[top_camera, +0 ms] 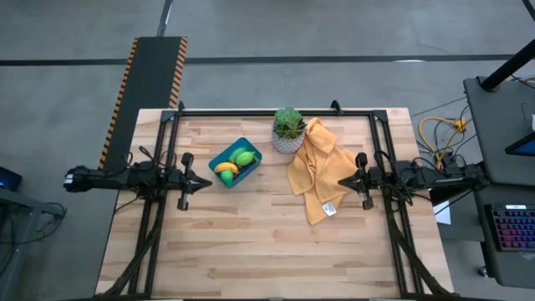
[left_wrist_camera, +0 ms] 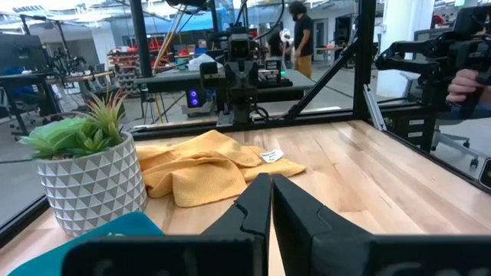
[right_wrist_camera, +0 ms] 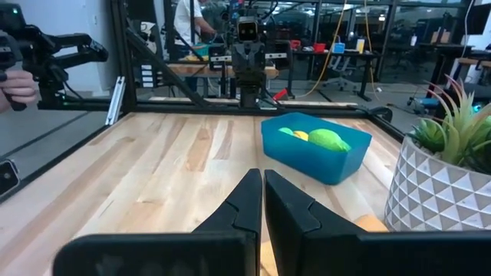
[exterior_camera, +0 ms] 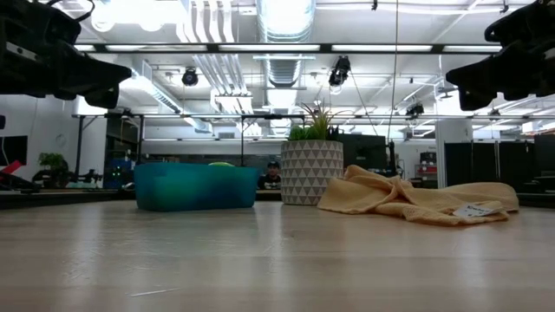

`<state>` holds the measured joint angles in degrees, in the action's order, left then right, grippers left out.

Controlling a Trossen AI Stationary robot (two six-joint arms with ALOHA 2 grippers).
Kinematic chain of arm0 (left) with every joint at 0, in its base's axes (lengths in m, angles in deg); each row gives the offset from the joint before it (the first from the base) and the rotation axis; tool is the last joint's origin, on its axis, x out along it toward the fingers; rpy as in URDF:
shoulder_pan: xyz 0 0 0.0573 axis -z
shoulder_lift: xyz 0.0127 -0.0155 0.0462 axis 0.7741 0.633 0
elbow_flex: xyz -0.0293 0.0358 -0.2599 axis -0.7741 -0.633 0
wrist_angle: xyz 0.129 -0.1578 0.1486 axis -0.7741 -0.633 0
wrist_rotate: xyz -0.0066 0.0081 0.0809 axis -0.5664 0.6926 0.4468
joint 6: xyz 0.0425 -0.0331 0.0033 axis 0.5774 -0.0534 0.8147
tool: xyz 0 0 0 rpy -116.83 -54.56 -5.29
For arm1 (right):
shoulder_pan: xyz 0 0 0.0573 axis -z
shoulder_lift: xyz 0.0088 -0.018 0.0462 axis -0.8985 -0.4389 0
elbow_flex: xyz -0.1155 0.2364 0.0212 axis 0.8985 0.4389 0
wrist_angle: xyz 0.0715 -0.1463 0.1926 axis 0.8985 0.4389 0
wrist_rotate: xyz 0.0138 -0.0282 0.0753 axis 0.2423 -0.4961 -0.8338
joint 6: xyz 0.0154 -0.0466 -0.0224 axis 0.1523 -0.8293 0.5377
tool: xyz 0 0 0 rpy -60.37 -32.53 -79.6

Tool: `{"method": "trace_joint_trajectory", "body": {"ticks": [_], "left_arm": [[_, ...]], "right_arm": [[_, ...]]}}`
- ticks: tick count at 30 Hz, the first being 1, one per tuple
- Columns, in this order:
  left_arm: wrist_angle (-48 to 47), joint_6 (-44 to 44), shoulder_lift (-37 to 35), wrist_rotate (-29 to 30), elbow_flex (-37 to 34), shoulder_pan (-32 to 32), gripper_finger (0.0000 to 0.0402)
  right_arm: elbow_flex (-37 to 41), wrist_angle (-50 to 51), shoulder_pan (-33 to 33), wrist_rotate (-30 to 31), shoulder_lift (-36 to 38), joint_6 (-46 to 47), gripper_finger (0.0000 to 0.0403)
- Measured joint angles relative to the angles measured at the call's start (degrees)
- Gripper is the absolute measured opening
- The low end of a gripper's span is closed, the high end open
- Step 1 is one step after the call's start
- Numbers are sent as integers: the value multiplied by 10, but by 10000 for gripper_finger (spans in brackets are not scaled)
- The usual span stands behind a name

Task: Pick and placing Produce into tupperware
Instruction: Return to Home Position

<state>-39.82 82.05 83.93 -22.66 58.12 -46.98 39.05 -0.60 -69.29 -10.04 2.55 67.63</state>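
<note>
The blue tupperware (top_camera: 235, 162) sits on the table left of centre, holding green rounded produce (top_camera: 244, 157) and a yellow piece (top_camera: 226, 167). It also shows in the right wrist view (right_wrist_camera: 315, 149) and the low view (exterior_camera: 196, 186). My left gripper (top_camera: 208, 181) hovers shut above the table just left of the tupperware. My right gripper (top_camera: 341, 181) hovers shut at the table's right, beside the orange cloth. Both touch nothing. In the wrist views the left fingers (left_wrist_camera: 271, 201) and right fingers (right_wrist_camera: 262, 195) are pressed together.
A potted green plant in a white patterned pot (top_camera: 288, 131) stands at the far middle. A crumpled orange cloth with a tag (top_camera: 318, 170) lies right of it. A black frame (top_camera: 276, 111) borders the table's far edge and sides. A person's hand (right_wrist_camera: 17, 84) shows beyond the table.
</note>
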Motion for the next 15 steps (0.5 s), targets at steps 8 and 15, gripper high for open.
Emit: {"method": "trace_joint_trajectory", "body": {"ticks": [8, 15], "left_arm": [[0, 0, 1, 0, 0, 0, 0], [0, 0, 1, 0, 0, 0, 0]], "right_arm": [[0, 0, 0, 0, 0, 17, 9], [0, 0, 0, 0, 0, 17, 9]]}}
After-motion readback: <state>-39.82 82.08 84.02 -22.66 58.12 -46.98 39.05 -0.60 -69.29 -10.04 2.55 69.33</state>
